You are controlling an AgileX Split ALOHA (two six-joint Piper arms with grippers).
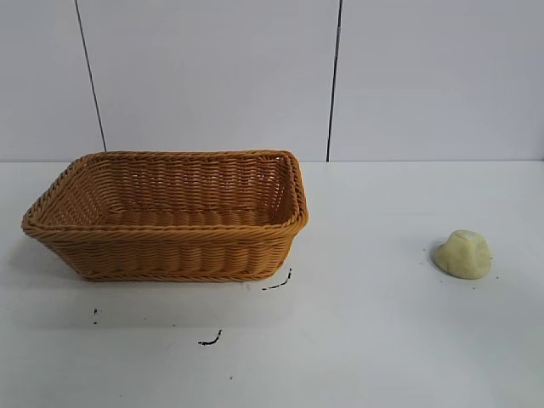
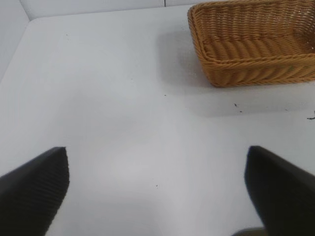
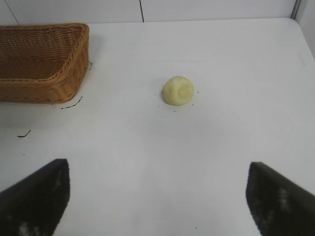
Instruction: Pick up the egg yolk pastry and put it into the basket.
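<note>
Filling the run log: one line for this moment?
stage: pre-grasp | pastry: on table, right of basket | basket: empty | left gripper: open, idle | right gripper: open, facing pastry

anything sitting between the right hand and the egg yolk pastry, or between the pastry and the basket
Nothing visible. The open right hand faces the small pale yellow dome-shaped egg yolk pastry across bare white table. Between pastry and the orange-brown woven wicker basket there are only small dark marks.

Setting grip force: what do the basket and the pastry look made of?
Basket: woven wicker or a rattan-like synthetic, orange-brown with a slight sheen; strands and braided rim show. Egg yolk pastry: pale yellow, matte, soft-looking, possibly dough or a foam replica.
</note>
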